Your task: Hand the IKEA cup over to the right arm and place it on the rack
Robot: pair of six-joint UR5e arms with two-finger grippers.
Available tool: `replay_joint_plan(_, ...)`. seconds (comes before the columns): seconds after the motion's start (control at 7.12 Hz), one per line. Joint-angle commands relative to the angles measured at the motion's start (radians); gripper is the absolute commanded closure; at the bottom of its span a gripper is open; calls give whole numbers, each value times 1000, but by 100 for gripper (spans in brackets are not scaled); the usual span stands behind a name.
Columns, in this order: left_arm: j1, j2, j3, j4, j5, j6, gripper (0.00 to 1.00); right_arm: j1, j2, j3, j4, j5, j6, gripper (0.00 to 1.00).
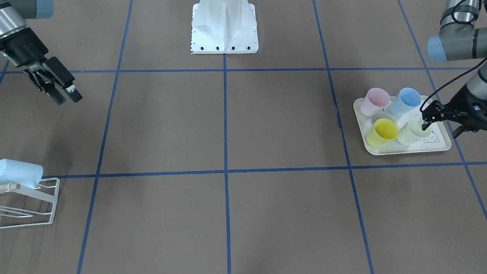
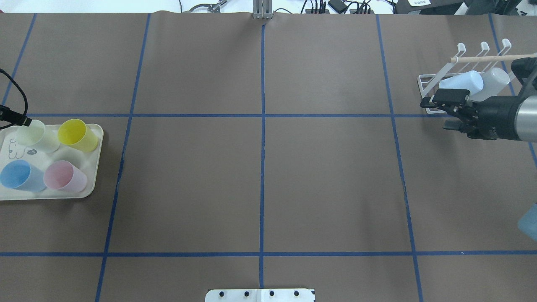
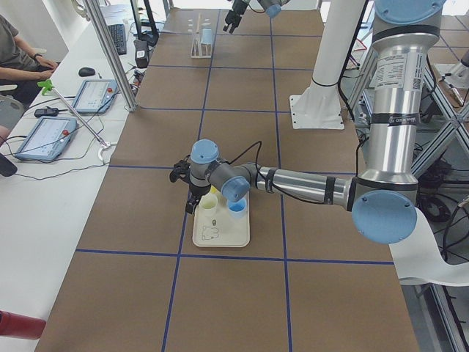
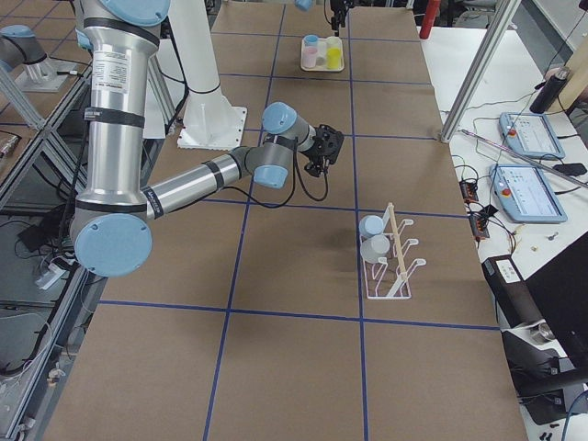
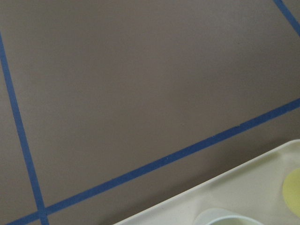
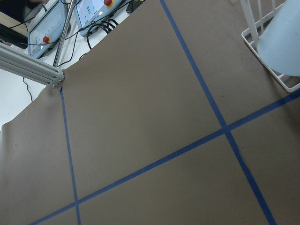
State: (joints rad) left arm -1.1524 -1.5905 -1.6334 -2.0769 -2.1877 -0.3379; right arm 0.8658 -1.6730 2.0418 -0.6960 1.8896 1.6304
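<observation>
Pink [image 1: 374, 101], blue [image 1: 406, 101], yellow [image 1: 382, 132] and pale green [image 1: 414, 131] cups lie on a cream tray [image 1: 437, 146] at the robot's left. My left gripper [image 1: 439, 127] is open at the pale green cup [image 2: 35, 134], with one fingertip [image 1: 424, 123] at its rim and nothing gripped. The white wire rack [image 2: 432, 82] stands at the far right and holds a pale blue cup [image 2: 461, 82] and a white cup [image 2: 491, 82]. My right gripper [image 2: 434, 113] is open and empty, raised just in front of the rack.
The robot's white base [image 1: 224, 30] is at the table's near middle edge. Blue tape lines [image 2: 262, 167] grid the brown table. The tray's edge [image 5: 243, 187] shows in the left wrist view, and the rack's corner [image 6: 272, 75] in the right wrist view.
</observation>
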Motion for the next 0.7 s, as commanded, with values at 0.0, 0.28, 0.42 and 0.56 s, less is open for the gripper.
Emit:
replay_joint_plan(0.0, -1, 6, -8, 24, -18, -50, 6, -8, 6, -8, 1, -3, 2, 0)
replay_joint_plan(0.28, 3, -3, 21, 21, -10, -49, 5, -11, 7, -8, 1, -3, 2, 0)
replay_joint_plan(0.42, 8, -6, 38, 18, -14, -49, 2, -11, 7, -8, 1, -3, 2, 0)
replay_joint_plan(0.56, 8, -8, 47, 18, -14, -50, 3, -11, 7, -8, 1, -3, 2, 0)
